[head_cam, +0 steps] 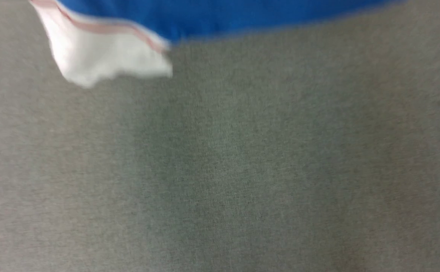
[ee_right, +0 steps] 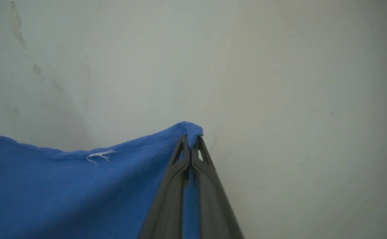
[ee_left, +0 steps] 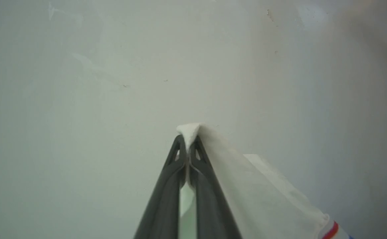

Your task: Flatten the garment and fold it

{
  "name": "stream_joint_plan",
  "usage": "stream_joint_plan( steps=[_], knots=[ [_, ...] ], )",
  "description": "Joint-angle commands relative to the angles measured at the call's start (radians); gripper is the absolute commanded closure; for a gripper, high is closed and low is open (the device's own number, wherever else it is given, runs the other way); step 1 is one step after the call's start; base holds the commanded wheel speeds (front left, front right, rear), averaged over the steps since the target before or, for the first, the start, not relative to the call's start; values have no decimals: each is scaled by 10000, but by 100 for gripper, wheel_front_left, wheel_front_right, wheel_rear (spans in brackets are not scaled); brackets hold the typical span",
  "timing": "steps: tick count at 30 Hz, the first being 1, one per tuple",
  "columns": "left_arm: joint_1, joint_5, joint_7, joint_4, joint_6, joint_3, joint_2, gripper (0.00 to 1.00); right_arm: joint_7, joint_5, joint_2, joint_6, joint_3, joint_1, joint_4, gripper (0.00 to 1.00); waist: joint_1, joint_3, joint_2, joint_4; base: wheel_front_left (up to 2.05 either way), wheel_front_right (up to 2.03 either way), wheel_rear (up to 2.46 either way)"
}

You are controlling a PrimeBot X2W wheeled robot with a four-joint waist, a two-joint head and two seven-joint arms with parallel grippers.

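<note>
one garment (head_cam: 220, 17), bright blue, sits along the far edge of the head view, which is blurred. its white sleeve (head_cam: 106, 56) reaches nearward at the far left, with a pale red stripe (head_cam: 102, 27) where white meets blue. whether the cloth touches what is below it cannot be told. a grey woven surface (head_cam: 220, 170) runs from the garment to the near edge.

left gripper (ee_left: 188, 141): fingers pressed together on a pinch of the white sleeve cloth, a small tuft standing out past the tips. the white cloth falls away from the tips to a red and blue striped trim (ee_left: 331, 230) at that view's lower right corner.

right gripper (ee_right: 191, 141): fingers pressed together on a corner of the blue cloth, the corner bunched just past the tips. the blue cloth spreads to that view's left, with a loose white thread (ee_right: 98, 156) at its edge.

a pale, lightly marked wall (ee_right: 279, 83) lies behind both grippers.
</note>
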Motion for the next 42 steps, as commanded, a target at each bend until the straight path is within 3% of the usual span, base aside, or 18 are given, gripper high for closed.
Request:
stream_joint_plan(
  steps=[1,4,12,19,25,31,38,42],
  knots=[
    [-636,162,-536,298,140,15,-194,100,-396,-204,116,-9,31,-431,329,100,-5,2394,0,-105,0,0,0],
    [-1417,376,-1463,789,159,-30,-329,100,-1026,-454,137,-9,236,-996,827,100,-5,2818,0,-111,0,0,0],
    [-1457,546,-3677,1558,-485,-326,6,100,-2132,-185,-290,-9,1145,-1132,1546,100,-5,3706,0,45,0,0,0],
    [46,-122,-4728,901,-140,333,-68,100,-2812,969,-831,-9,1875,-106,1188,100,-5,3716,0,292,0,0,0],
    [2735,-727,-4825,-1213,337,905,-133,100,-2828,2335,-1613,-9,2288,1906,-445,100,-5,3040,0,499,0,0,0],
    [6723,-1283,-4600,-3770,781,948,-90,100,-2603,3200,-2121,-9,1476,5036,-2559,100,-5,1983,0,601,0,0,0],
    [11780,-1991,-4140,-6395,1122,745,281,100,-2149,3389,-1561,-9,249,9082,-4474,100,-5,603,0,601,0,0,0],
    [13905,-2467,-3820,-6862,1270,703,484,100,-1972,3377,-1153,-9,-12,10618,-5035,100,-5,19,0,613,0,0,0]
  ],
)
